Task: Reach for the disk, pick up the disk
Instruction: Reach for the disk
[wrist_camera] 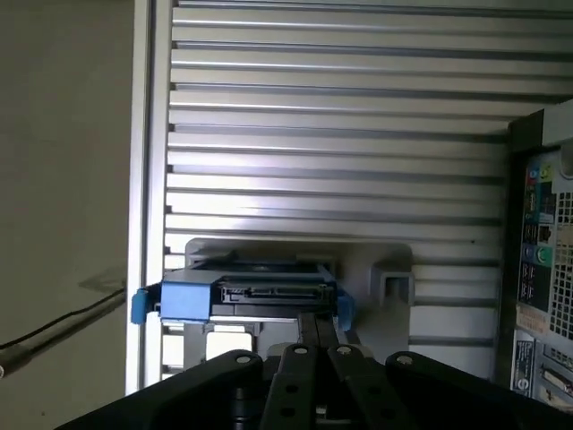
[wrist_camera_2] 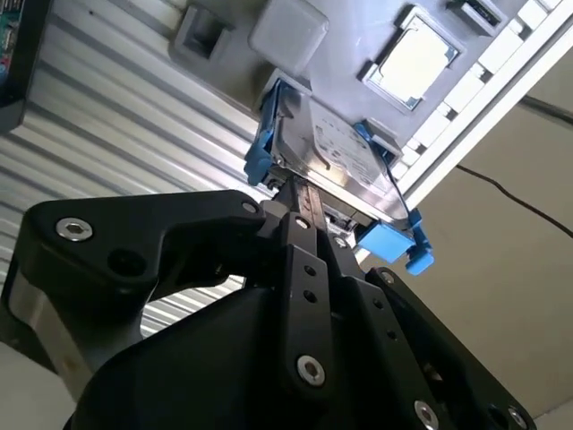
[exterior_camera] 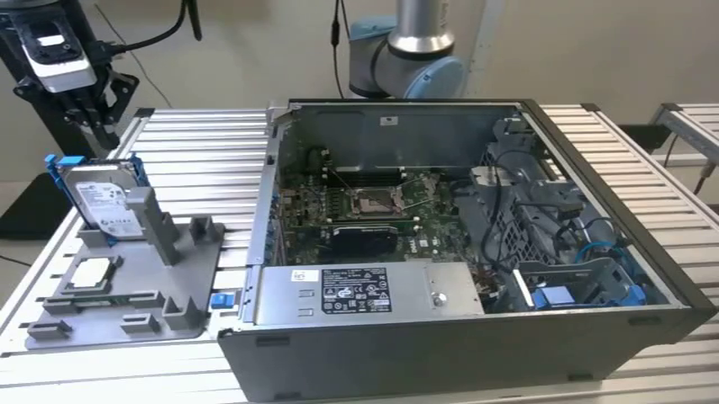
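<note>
Silver-grey in a blue bracket, the disk [exterior_camera: 107, 198] stood on edge in the grey fixture [exterior_camera: 168, 282] at the exterior view's left, on the slatted table [exterior_camera: 202, 151] beside the open case [exterior_camera: 450, 362]. The gripper [exterior_camera: 103, 133] hung just above the disk's upper edge, apart from it. In the first wrist view its fingers [wrist_camera: 307, 327] appeared pressed together, holding nothing. Step in hand: reach, judged nearly complete; pick-up not begun. A grasp would call for spread jaws, alignment across the disk's thickness and a straight descent
</note>
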Controlling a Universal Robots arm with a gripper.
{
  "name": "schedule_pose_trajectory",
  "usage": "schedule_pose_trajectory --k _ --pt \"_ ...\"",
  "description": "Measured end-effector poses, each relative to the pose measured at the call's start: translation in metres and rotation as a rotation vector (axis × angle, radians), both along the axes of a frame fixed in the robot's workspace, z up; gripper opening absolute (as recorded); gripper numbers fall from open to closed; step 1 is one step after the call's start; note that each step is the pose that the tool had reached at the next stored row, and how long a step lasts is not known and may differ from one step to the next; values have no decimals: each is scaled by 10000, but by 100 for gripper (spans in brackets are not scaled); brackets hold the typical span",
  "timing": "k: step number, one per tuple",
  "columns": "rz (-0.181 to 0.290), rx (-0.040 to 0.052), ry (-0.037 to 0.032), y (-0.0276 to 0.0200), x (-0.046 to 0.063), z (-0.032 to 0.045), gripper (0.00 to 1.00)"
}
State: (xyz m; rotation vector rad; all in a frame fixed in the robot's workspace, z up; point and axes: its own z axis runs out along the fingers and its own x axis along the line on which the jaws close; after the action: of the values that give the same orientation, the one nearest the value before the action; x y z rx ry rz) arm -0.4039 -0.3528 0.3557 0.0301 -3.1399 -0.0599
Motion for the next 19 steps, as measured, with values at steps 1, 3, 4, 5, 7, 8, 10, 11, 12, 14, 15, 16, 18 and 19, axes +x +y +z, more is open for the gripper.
schedule_pose_trajectory --k 1,3,4,5,7,8,10,11,12,14,15,16,18,19 --pt "0 0 -1 12 -28 -1 0" --pt "-1 0 -1 35 -82 -2 0" --pt "-1 1 -1 46 -106 -3 0" --pt "-1 1 -1 56 -126 -3 0" --pt "-1 1 -2 74 -161 -4 0" --pt "-1 1 -2 83 -178 -4 0" --pt "0 1 -2 101 -211 -5 0" --pt "0 0 -1 110 -227 -5 0" --pt "-1 1 -2 119 -244 -6 0" --pt "-1 1 -1 137 -276 -8 0" --pt "-1 0 -1 145 -290 -8 0" --pt "-1 0 -1 151 -304 -9 0" --pt "-1 0 -1 158 -326 -9 0" --pt "-1 0 -1 160 -335 -9 0"
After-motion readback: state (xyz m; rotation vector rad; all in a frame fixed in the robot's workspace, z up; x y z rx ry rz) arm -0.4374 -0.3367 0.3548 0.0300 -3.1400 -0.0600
